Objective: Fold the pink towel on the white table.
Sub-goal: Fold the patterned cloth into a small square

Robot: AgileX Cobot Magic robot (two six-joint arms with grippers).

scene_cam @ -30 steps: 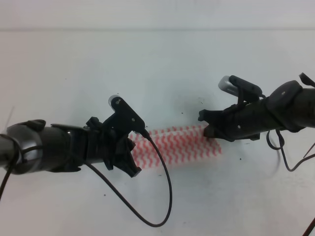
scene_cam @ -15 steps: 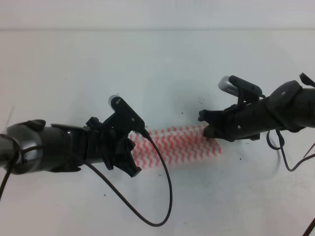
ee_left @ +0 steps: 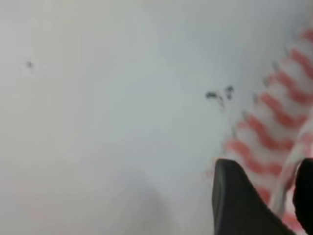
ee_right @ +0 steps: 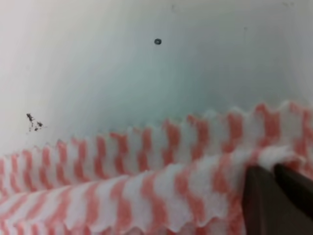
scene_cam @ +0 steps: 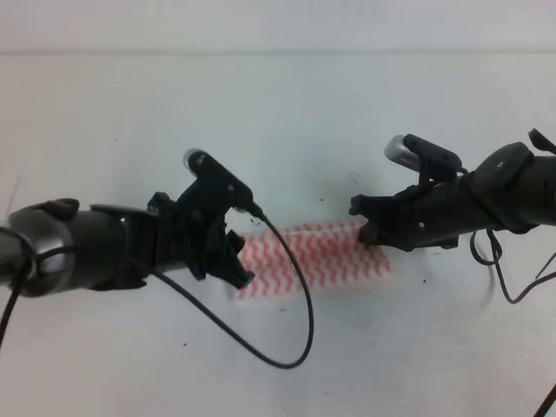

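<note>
Moving up a little, the left gripper (scene_cam: 233,265) is open just above the pink towel (scene_cam: 317,259) on the white table (scene_cam: 278,113), the right gripper (scene_cam: 372,228) is pinching its other end, so folding is starting.

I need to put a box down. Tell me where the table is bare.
The white table is bare across the whole stretch behind both arms, and along the front right, past the cable loop. The middle is crowded: the pink towel lies between the left gripper and right gripper.
</note>
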